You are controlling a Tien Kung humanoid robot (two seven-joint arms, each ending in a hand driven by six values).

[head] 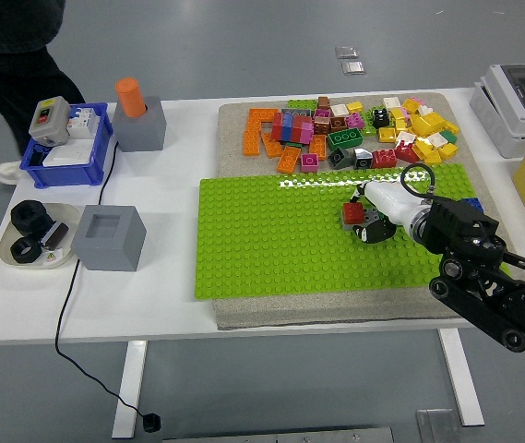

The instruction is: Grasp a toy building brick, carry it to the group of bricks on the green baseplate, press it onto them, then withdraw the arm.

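Observation:
The green baseplate (271, 240) lies on a beige mat in the middle of the table. Toward its right side sits a small group of bricks, a red brick (352, 211) on top with grey beneath it. My right hand (370, 222), white with dark fingers, comes in from the lower right and is curled against this group, its fingers closed on the red brick. Behind the plate, a loose pile of coloured bricks (354, 129) covers the far end of the mat. My left arm does not show.
A grey hollow block (109, 237) and a plate of black parts (33, 234) sit at the left, with a cable over the table edge. Behind them are a blue bin (66, 143) and an orange cylinder (132, 97). A person's leg (13, 74) is at top left.

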